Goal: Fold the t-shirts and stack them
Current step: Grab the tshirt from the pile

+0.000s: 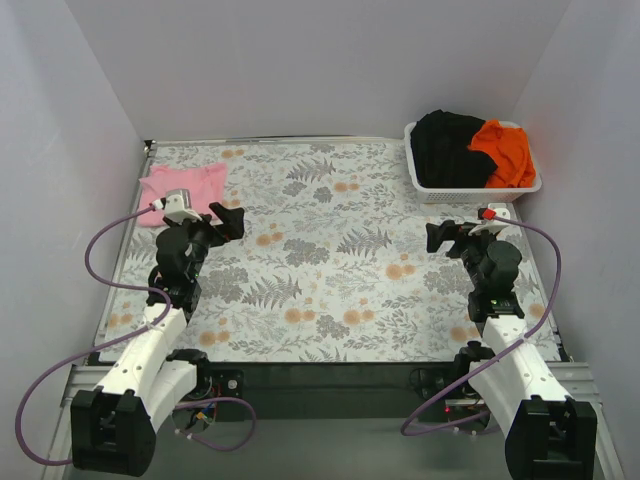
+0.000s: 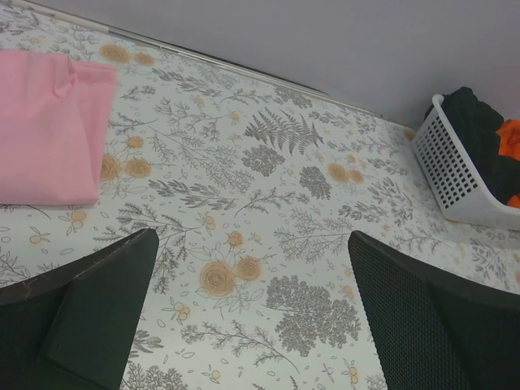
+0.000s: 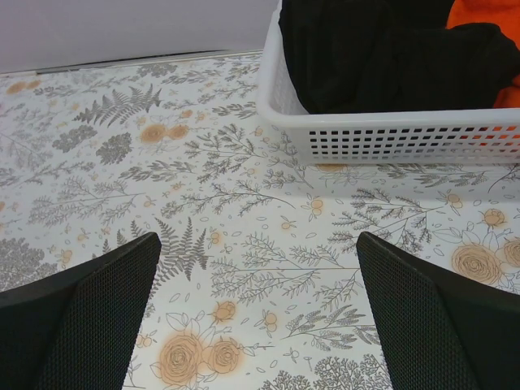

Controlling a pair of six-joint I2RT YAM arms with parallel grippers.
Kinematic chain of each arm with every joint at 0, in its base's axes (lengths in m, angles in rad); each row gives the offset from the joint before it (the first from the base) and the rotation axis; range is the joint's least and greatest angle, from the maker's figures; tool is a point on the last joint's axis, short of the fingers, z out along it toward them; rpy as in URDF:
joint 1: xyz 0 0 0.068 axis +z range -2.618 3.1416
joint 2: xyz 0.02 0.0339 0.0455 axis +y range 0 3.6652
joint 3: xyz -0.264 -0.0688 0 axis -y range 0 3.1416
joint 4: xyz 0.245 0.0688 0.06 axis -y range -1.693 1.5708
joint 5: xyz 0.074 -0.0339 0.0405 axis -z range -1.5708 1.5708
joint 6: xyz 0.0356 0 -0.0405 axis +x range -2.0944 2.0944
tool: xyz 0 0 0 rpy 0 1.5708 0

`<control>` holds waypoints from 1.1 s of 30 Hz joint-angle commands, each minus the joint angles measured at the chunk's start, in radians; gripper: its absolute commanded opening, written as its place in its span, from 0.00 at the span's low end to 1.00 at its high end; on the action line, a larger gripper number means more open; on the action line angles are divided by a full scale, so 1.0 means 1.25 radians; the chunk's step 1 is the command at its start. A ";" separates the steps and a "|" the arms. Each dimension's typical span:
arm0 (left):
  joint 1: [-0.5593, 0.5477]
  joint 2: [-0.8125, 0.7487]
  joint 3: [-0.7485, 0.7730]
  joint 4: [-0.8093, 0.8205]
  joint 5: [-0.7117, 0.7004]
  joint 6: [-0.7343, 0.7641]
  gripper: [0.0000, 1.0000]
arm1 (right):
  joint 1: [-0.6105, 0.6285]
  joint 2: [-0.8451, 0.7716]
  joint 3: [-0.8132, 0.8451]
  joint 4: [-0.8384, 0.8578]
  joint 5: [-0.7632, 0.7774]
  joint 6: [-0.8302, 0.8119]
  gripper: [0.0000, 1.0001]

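A folded pink t-shirt (image 1: 183, 187) lies at the table's far left; it also shows in the left wrist view (image 2: 45, 126). A black t-shirt (image 1: 448, 148) and an orange t-shirt (image 1: 503, 152) lie bunched in the white mesh basket (image 1: 470, 189) at the far right. The right wrist view shows the black t-shirt (image 3: 382, 57), the orange t-shirt (image 3: 487, 12) and the basket (image 3: 390, 134). My left gripper (image 1: 229, 222) is open and empty just right of the pink shirt. My right gripper (image 1: 441, 238) is open and empty in front of the basket.
The table carries a floral cloth (image 1: 330, 260). White walls close in the back and both sides. The basket also shows at the right edge of the left wrist view (image 2: 455, 175). Purple cables (image 1: 95, 250) loop beside both arms.
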 commanded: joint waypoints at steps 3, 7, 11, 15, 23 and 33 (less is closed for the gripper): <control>-0.003 -0.019 -0.010 0.009 -0.005 0.002 0.98 | -0.002 -0.005 0.005 0.014 0.013 -0.008 0.98; -0.003 -0.021 -0.014 0.018 0.001 0.004 0.98 | -0.002 -0.003 0.003 0.013 0.026 -0.009 0.98; -0.003 -0.034 -0.028 0.024 0.006 0.018 0.98 | -0.002 0.000 0.011 0.002 0.025 -0.035 0.98; -0.003 -0.036 -0.030 0.029 0.064 0.031 0.98 | 0.047 0.032 0.139 -0.114 0.093 -0.104 0.99; -0.003 -0.044 -0.028 0.013 0.058 0.047 0.98 | 0.202 0.206 0.355 -0.169 0.281 -0.188 0.98; -0.003 -0.057 -0.034 0.009 0.043 0.049 0.98 | 0.166 0.470 0.675 -0.229 0.340 -0.241 0.98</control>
